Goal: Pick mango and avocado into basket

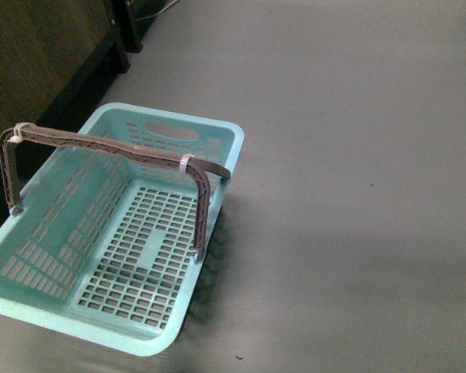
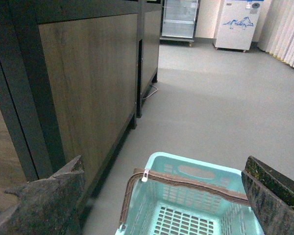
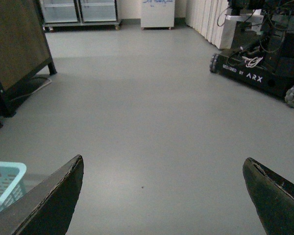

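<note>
Nearest, in the wrist views: left claw (image 2: 162, 165) and right claw (image 3: 162, 161), each spread wide and gripping nothing. Just below the left claw, the pale teal basket (image 1: 62, 217), upright and empty on the grey floor (image 1: 357, 155), brown lattice handles (image 1: 109, 144) raised over the opening. No mango and no avocado in any view; impossible to say where either lies.

For the mango, by its kind: probably smooth-skinned, fairly heavy and easily bruised, so best taken across the broad middle with a gentle squeeze. For the avocado: likely smaller and firmer, again best taken across the belly rather than the ends. Worth lowering each past the handles rather than dropping it through them.

Only in the front view: the whole slotted bottom, bare. In both wrist views: a wooden cabinet (image 2: 88, 83) beside the basket, with a glass-door fridge (image 2: 179, 19) and a white appliance (image 2: 237, 24) far back. In the right wrist view: one basket corner (image 3: 5, 171) and, well off across the floor, another ARX base (image 3: 264, 63).
</note>
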`<state>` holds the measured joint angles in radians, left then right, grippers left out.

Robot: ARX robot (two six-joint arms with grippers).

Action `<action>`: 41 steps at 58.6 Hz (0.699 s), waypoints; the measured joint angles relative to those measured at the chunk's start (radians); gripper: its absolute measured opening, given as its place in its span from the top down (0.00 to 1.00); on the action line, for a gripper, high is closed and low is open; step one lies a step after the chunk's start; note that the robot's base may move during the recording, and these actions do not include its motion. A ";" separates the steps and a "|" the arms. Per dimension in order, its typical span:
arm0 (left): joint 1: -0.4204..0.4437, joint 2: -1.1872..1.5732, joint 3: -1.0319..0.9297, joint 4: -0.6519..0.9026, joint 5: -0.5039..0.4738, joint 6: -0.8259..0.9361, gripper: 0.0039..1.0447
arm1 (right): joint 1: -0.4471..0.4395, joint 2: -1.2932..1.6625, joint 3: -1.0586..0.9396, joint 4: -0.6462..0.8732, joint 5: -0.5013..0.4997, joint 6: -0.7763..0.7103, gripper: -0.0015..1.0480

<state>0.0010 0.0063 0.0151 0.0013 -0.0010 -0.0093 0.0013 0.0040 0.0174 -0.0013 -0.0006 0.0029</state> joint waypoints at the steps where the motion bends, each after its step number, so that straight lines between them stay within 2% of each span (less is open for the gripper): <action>1: 0.000 0.000 0.000 0.000 0.000 0.000 0.07 | 0.000 0.000 0.000 0.000 0.000 0.000 0.08; 37: 0.000 0.000 0.000 0.000 0.000 0.000 0.07 | 0.000 0.000 0.000 0.000 0.000 0.000 0.08; 39: 0.003 0.013 0.007 -0.024 0.017 -0.022 0.07 | 0.000 0.000 0.000 0.000 0.000 0.000 0.08; 41: 0.005 0.076 0.057 -0.145 0.072 -0.083 0.07 | 0.000 0.000 0.000 0.000 0.001 0.000 0.08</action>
<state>0.0055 0.0818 0.0719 -0.1436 0.0708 -0.0921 0.0017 0.0040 0.0174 -0.0013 0.0002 0.0029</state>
